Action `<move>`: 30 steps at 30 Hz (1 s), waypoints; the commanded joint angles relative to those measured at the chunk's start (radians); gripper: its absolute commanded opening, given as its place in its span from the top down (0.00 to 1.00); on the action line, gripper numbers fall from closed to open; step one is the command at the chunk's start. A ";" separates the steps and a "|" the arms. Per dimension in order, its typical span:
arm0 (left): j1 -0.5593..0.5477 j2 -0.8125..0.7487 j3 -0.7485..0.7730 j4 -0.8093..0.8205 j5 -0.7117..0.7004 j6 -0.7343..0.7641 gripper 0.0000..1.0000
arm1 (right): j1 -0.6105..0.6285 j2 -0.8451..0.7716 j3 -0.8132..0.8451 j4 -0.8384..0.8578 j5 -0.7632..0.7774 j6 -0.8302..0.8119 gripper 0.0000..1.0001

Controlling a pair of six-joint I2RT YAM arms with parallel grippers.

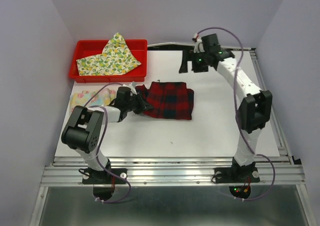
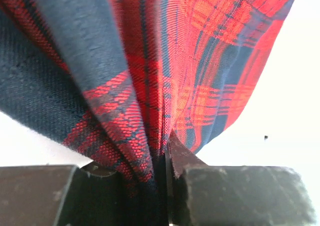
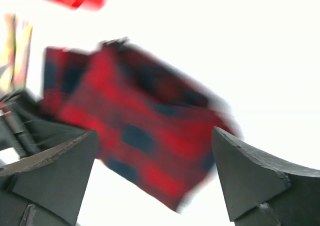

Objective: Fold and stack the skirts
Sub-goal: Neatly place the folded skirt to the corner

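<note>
The red-and-black plaid skirt [image 1: 169, 100] lies mostly flat on the white table, near the middle. My left gripper [image 1: 144, 105] is at its left edge, and in the left wrist view this gripper [image 2: 167, 153] is shut on a bunched fold of the plaid skirt [image 2: 200, 61]. My right gripper [image 1: 193, 66] hangs raised over the back of the table, open and holding nothing. In the right wrist view its gripper [image 3: 155, 133] frames the blurred plaid skirt [image 3: 150, 101] below. The pastel floral skirt [image 1: 86, 99] lies at the table's left edge. The lemon-print skirt [image 1: 112, 57] rests in the red tray.
The red tray [image 1: 85, 48] stands at the back left corner of the table [image 1: 200, 136]. Grey walls close in on the left, right and back. A metal rail runs along the near edge, where both arm bases are bolted.
</note>
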 commanded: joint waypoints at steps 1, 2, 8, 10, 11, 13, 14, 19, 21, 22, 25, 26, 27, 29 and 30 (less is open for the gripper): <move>0.066 -0.130 0.039 -0.311 -0.047 0.183 1.00 | -0.093 -0.128 -0.063 0.016 -0.079 -0.039 0.00; 0.082 -0.132 0.039 -0.337 -0.039 0.203 1.00 | -0.093 -0.144 -0.145 0.012 -0.107 -0.005 0.00; 0.120 -0.137 0.044 -0.372 -0.007 0.240 1.00 | -0.107 -0.318 -0.638 0.297 -0.276 0.251 0.00; 0.127 -0.140 0.044 -0.372 -0.008 0.241 1.00 | -0.107 -0.354 -0.824 0.457 -0.297 0.345 0.00; 0.127 -0.141 0.044 -0.375 -0.011 0.243 1.00 | -0.107 -0.363 -0.864 0.494 -0.303 0.369 0.00; 0.128 -0.149 0.045 -0.382 -0.019 0.250 1.00 | -0.070 -0.351 -0.936 0.566 -0.329 0.424 0.00; 0.128 -0.149 0.045 -0.385 -0.019 0.250 1.00 | -0.070 -0.351 -0.951 0.580 -0.329 0.425 0.00; 0.133 -0.149 0.048 -0.383 -0.022 0.252 1.00 | 0.053 -0.325 -1.019 0.684 -0.271 0.474 0.01; 0.133 -0.147 0.048 -0.379 -0.025 0.247 1.00 | 0.082 -0.302 -1.033 0.750 -0.244 0.495 0.03; 0.134 -0.149 0.048 -0.377 -0.024 0.249 1.00 | 0.094 -0.293 -1.031 0.753 -0.199 0.500 0.05; 0.134 -0.150 0.062 -0.383 -0.039 0.259 1.00 | 0.106 -0.241 -1.005 0.741 -0.123 0.506 0.15; 0.134 -0.150 0.070 -0.400 -0.042 0.270 1.00 | 0.106 -0.199 -0.993 0.729 -0.106 0.501 0.19; 0.134 -0.150 0.082 -0.417 -0.047 0.281 1.00 | 0.106 -0.175 -0.975 0.665 -0.099 0.465 0.23; 0.134 -0.147 0.135 -0.487 -0.060 0.347 1.00 | 0.106 -0.129 -0.903 0.615 -0.095 0.443 0.42; 0.133 -0.146 0.158 -0.515 -0.070 0.380 1.00 | 0.106 -0.127 -0.889 0.603 -0.098 0.419 0.52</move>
